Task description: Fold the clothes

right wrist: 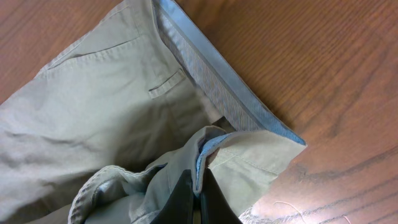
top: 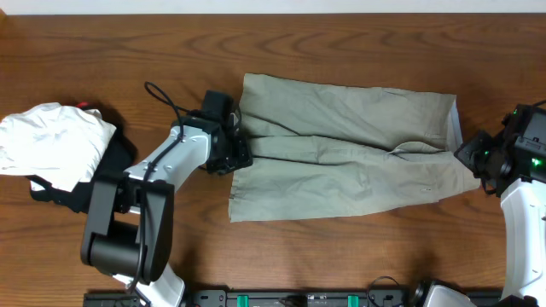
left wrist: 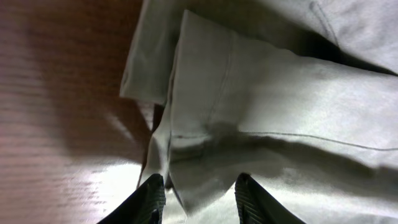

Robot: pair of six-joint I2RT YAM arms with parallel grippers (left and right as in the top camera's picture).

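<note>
The clothes, a pair of pale khaki shorts [top: 341,149], lie spread flat across the middle of the table, legs to the left and waistband to the right. My left gripper [top: 239,155] is at the hem where the two legs meet. In the left wrist view its jaws [left wrist: 199,190] stand apart with a corner of the leg hem [left wrist: 186,149] hanging between them, gaps showing beside the cloth. My right gripper [top: 467,158] is at the waistband end. In the right wrist view it [right wrist: 198,186] is shut on a raised fold of the waistband [right wrist: 214,140], whose blue lining shows.
A white folded garment [top: 51,141] lies at the left edge with something dark [top: 53,194] beneath it. The left arm's body [top: 128,222] stretches from the front edge toward the shorts. Bare wooden table [top: 341,256] lies in front of the shorts.
</note>
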